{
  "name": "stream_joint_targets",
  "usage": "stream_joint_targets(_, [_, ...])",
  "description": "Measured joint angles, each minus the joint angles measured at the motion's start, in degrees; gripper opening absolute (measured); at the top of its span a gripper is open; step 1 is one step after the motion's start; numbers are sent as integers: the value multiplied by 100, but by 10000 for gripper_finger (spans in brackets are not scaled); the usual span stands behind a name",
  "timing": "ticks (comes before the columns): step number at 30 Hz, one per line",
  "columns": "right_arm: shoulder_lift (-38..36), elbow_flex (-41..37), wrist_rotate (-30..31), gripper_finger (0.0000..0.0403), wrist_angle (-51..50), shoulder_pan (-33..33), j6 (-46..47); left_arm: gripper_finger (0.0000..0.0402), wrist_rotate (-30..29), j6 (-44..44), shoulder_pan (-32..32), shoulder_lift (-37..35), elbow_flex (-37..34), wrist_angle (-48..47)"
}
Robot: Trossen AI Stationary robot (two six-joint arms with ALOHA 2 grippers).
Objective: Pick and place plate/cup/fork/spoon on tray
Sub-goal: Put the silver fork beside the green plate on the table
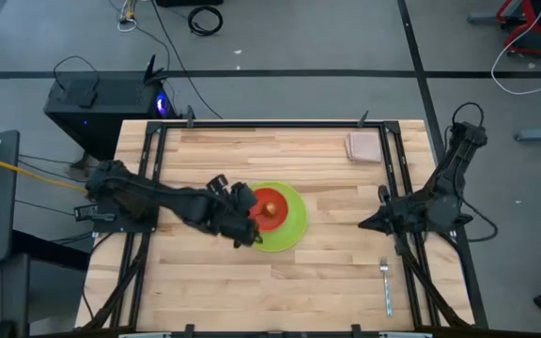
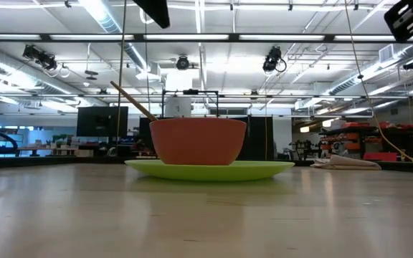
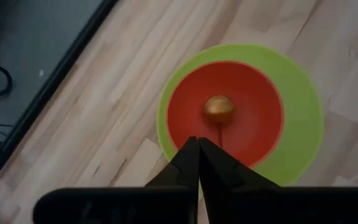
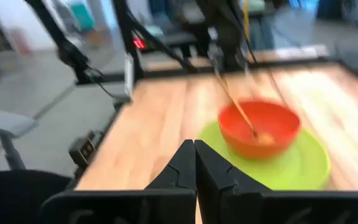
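The lime-green plate (image 1: 294, 225) lies flat on the table's middle. The red-orange cup (image 1: 269, 208) stands on the plate (image 2: 210, 169). The golden spoon has its bowl (image 3: 219, 110) in the cup, and its handle (image 2: 131, 100) leans on the cup's rim with its end free. My left gripper (image 1: 250, 223) is shut and hovers above the cup's left rim (image 3: 199, 144), touching nothing. My right gripper (image 4: 196, 148) is shut and empty, right of the plate (image 1: 369, 223). The silver fork (image 1: 386, 284) lies on the table near the front right.
A pinkish-beige square pad (image 1: 364, 145) lies at the table's far right. A black metal frame (image 1: 270, 124) runs along the table's edges. No tray shows in any view. Bare wood lies in front of the plate.
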Motion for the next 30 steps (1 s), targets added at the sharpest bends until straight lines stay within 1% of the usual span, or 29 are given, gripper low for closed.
stream_joint_targets(3, [711, 401, 62, 0, -592, 0, 1049, 19, -452, -233, -343, -3, 0, -157])
stream_joint_targets(5, [1164, 670, 39, 0, -925, 0, 1675, 12, -730, -443, -550, -3, -4, -282])
stream_joint_targets(8, [1791, 1058, -221, 0, -1376, 0, 2593, 6, -1035, -800, -821, -3, -92, -462])
stream_joint_targets(11, [2343, 1407, -515, 0, -1752, 0, 3276, 13, -1271, -1252, -1052, -5, -172, -725])
stream_joint_targets(14, [2795, 1683, -773, 0, -1970, 0, 3904, 16, -1347, -1698, -1220, -1, -321, -947])
stream_joint_targets(18, [3277, 1928, -1211, 0, -2156, 0, 4600, 6, -1437, -2116, -1363, -1, -442, -1139])
stream_joint_targets(24, [3840, 2026, -1951, 0, -2230, 1, 5654, 18, -1632, -2312, -1562, -1, -574, -1123])
stream_joint_targets(30, [4279, 2029, -2792, 0, -2428, 0, 6924, 6, -1651, -2465, -1715, 4, -686, -1085])
